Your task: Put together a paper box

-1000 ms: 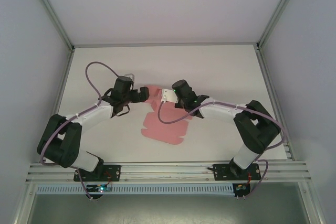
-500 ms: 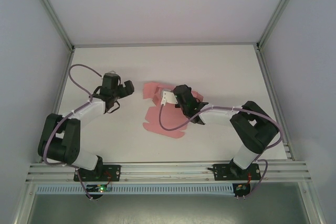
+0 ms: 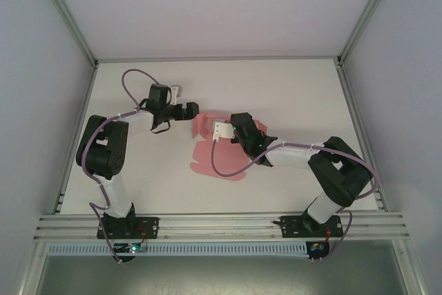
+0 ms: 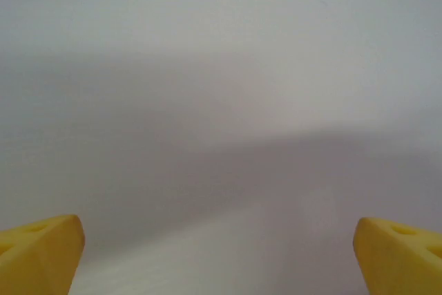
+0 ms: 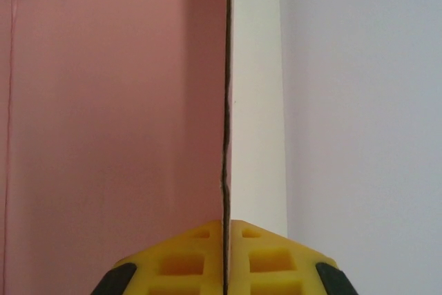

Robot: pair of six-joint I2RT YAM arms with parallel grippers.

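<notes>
The pink paper box (image 3: 215, 160) lies as a partly folded die-cut sheet in the middle of the white table (image 3: 297, 94). My right gripper (image 3: 223, 131) is shut on one raised flap at the sheet's far side. In the right wrist view the flap (image 5: 117, 101) runs edge-on out of the closed yellow fingers (image 5: 186, 260), pink on its left face and on its right. My left gripper (image 3: 195, 110) hovers just beyond the sheet's far left corner. Its yellow fingertips (image 4: 41, 250) stand wide apart with nothing between them, and whether they touch the card is unclear.
Grey enclosure walls and aluminium posts (image 3: 69, 25) bound the table on three sides. A metal rail (image 3: 221, 224) runs along the near edge by both arm bases. Purple cables (image 3: 131, 77) loop off each arm. Bare table lies to the back and to both sides.
My left gripper swung away to the left, then came back right to the sheet's far left corner, its elbow folding in. My right gripper kept hold of the flap and barely shifted.
</notes>
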